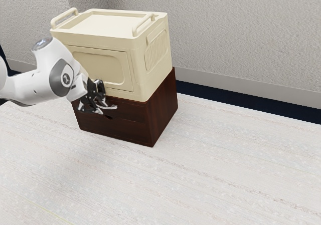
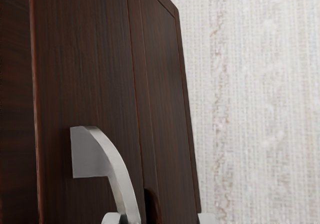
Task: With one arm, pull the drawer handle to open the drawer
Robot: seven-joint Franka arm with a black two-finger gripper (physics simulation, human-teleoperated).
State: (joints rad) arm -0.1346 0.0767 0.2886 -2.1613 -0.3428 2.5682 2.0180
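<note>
The fingers (image 2: 207, 218) of the black gripper (image 1: 102, 103) are spread apart, with the silver drawer handle (image 2: 118, 170) running between them in the wrist view. The curved bar is seen right beside one fingertip and well apart from the other; the handle is not gripped from both sides. Whether it is touched by the nearer finger cannot be told.

The handle is fixed to the upper drawer front (image 2: 85, 74) of a dark reddish-brown wooden cabinet (image 1: 163, 109). One solid mounting end is shown flat against the wood, and from it the bar is bowed outward toward the gripper. Below the upper front, a lower drawer front (image 2: 162, 84) is set, with a dark rounded cutout (image 2: 152, 206) at its edge near the handle. Whether the upper drawer is pulled out at all cannot be made out.

In the exterior view, the gripper is placed at the cabinet's front, reached by the white arm (image 1: 32, 87) from the exterior view's left. A cream storage box (image 1: 160, 47) with two raised carrying handles (image 1: 144, 24) is rested on top of the cabinet. The cabinet is stood on a pale, faintly streaked surface (image 1: 225, 165), near a textured grey wall (image 1: 241, 34)
</note>
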